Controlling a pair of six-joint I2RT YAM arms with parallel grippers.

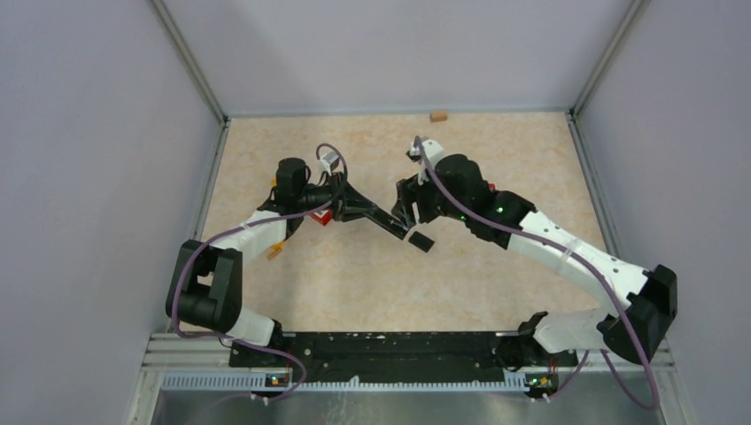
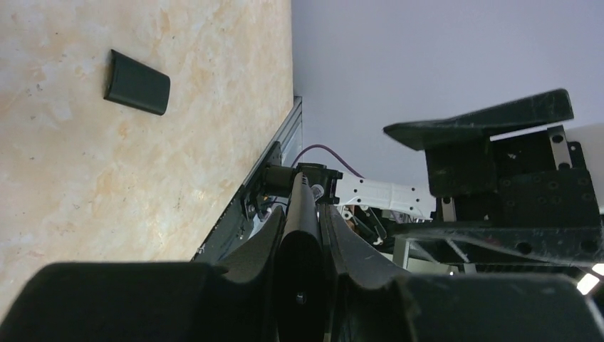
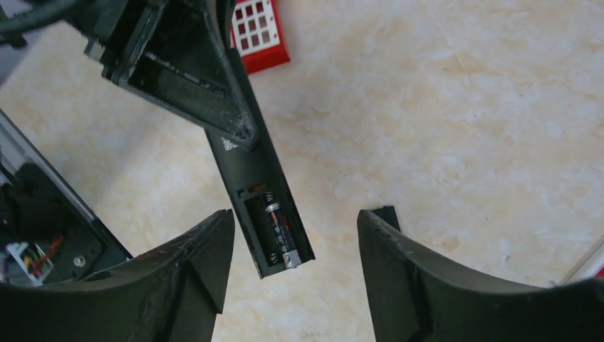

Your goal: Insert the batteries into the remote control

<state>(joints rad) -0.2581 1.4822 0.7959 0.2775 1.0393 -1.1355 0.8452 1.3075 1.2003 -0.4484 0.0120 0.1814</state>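
left gripper (image 2: 303, 235): clamped on the remote control (image 3: 246, 164)
right gripper (image 3: 293, 214): jaws spread wide, nothing held, one finger set on either side of the remote control's end
battery (image 3: 278, 231): seated in the open compartment (image 3: 258, 242)
cover (image 2: 137, 83): laid flat on the table (image 2: 85, 185)

— What's the left gripper (image 1: 365, 212) got?
— A black remote (image 1: 390, 227), angled toward the right gripper (image 1: 406, 211).
— And that small dark piece (image 1: 421, 240)?
— Lying flat on the tan table (image 1: 496, 283), just beside the remote's free end.
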